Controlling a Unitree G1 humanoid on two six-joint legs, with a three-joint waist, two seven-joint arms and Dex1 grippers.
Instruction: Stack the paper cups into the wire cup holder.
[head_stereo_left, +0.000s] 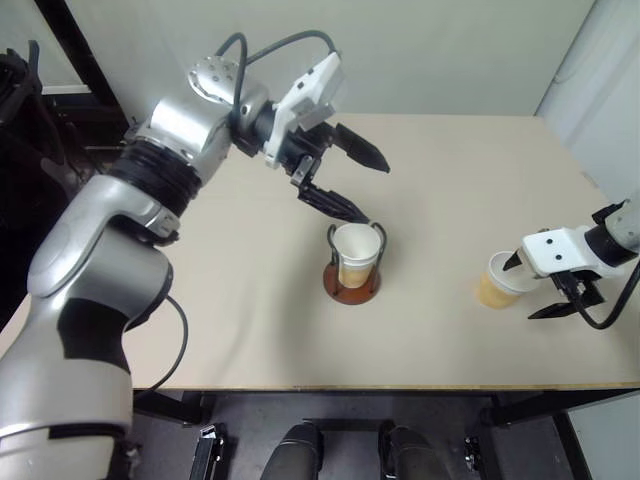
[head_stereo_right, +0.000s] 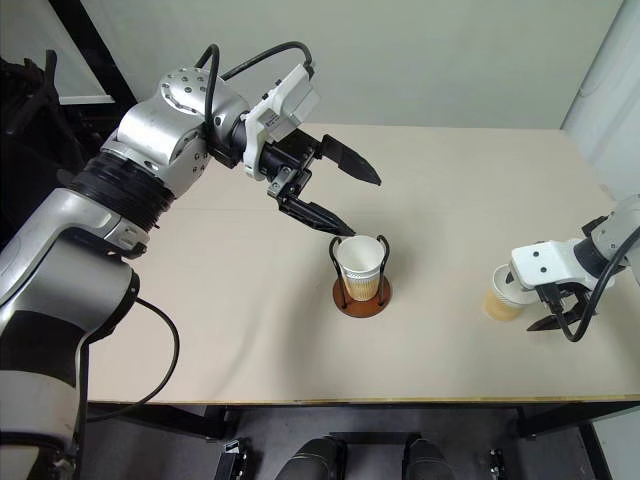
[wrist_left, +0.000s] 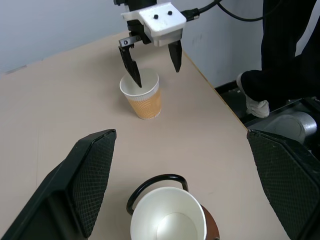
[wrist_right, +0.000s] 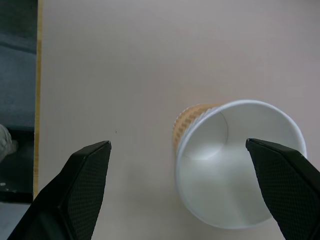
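Note:
The wire cup holder, with its reddish-brown disc base and dark wire loops, stands mid-table with a paper cup upright inside it. My left gripper hangs open just above and to the left of that cup, with nothing between its fingers. A second tan paper cup stands upright near the table's right end. My right gripper is open over it, pointing steeply down. In the left wrist view one black finger of it overlaps the cup's mouth and the other is outside the rim.
The tan table has its front edge close to me and its right edge just beyond the right gripper. A dark-clothed leg with a white shoe is on the floor past the front edge. A black frame stands at the back left.

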